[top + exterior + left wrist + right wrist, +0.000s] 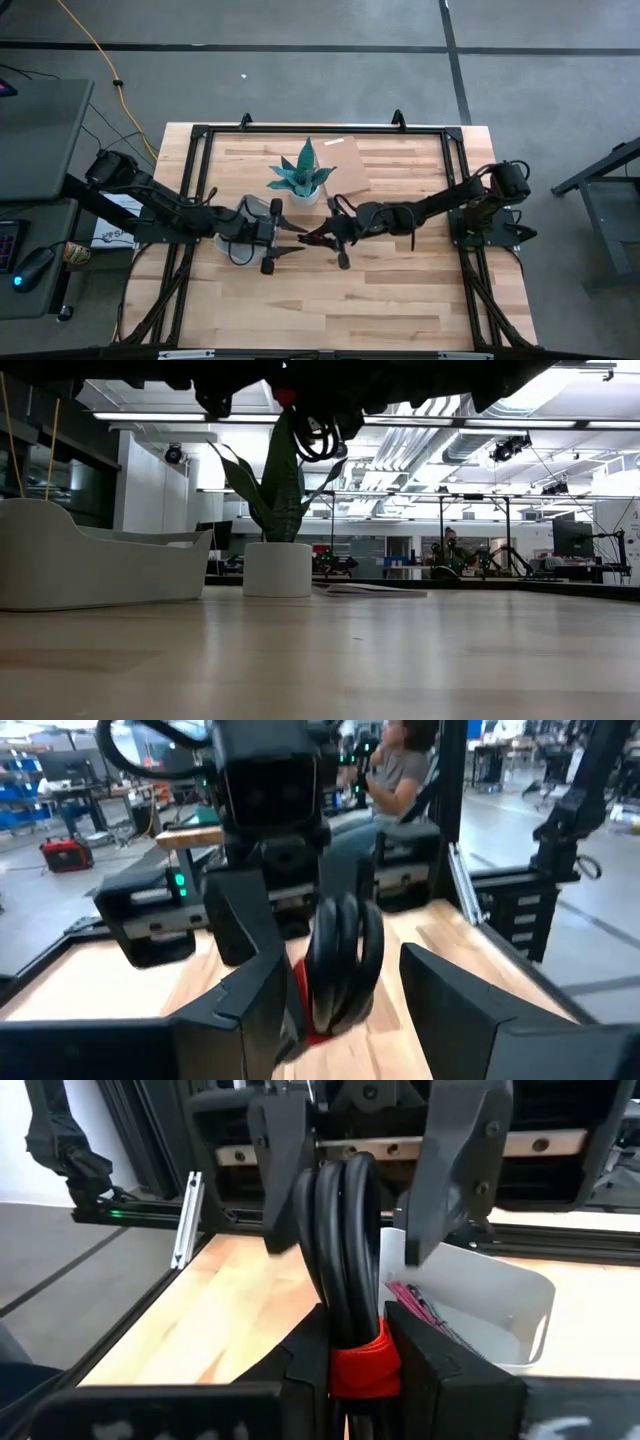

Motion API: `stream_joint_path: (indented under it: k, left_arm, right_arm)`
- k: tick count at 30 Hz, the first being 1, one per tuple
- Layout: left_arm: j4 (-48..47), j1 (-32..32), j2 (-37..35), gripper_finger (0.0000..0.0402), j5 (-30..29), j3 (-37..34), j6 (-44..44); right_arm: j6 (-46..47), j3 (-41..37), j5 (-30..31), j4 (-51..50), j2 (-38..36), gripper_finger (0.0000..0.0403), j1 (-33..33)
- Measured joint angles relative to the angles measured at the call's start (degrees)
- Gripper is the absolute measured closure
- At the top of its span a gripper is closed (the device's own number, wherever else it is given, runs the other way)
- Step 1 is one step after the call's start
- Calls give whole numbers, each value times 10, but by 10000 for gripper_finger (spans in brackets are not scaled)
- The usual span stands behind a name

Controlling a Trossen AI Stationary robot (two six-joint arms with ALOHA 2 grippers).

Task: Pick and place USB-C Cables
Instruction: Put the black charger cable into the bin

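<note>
A black USB-C cable bundle with a red-orange strap hangs in the air between my two grippers, over the table's middle. My right gripper is shut on it, reaching in from the table's right. My left gripper is open and faces it from the left, one finger on either side of the bundle's free loop; I cannot tell whether they touch it. A magenta-red cable lies in the white bin. A dark cable lies beside it. My right gripper pinches the black bundle at its strapped end between the two fingers, coming level from the table's right. The fingers lie along the bundle. The bundle is lifted clear of the table, and its looped end points toward my left gripper.
The white bin sits under my left arm's wrist, left of the table's middle. A potted plant stands just behind the grippers, with a flat tan sheet behind it. People and benches show in the room beyond.
</note>
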Motion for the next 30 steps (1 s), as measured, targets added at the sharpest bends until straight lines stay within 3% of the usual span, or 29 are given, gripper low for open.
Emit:
stream_joint_path:
  k: [11,20,30]
  left_arm:
    - [7,0,2,245,12,0,0]
    - [6,3,2,388,-5,0,7]
    - [0,8,2,396,-19,0,-5]
  right_arm:
    - [0,0,11,-3,0,341,0]
    - [1,-1,-6,-7,0,334,0]
    - [55,-1,15,-21,0,299,0]
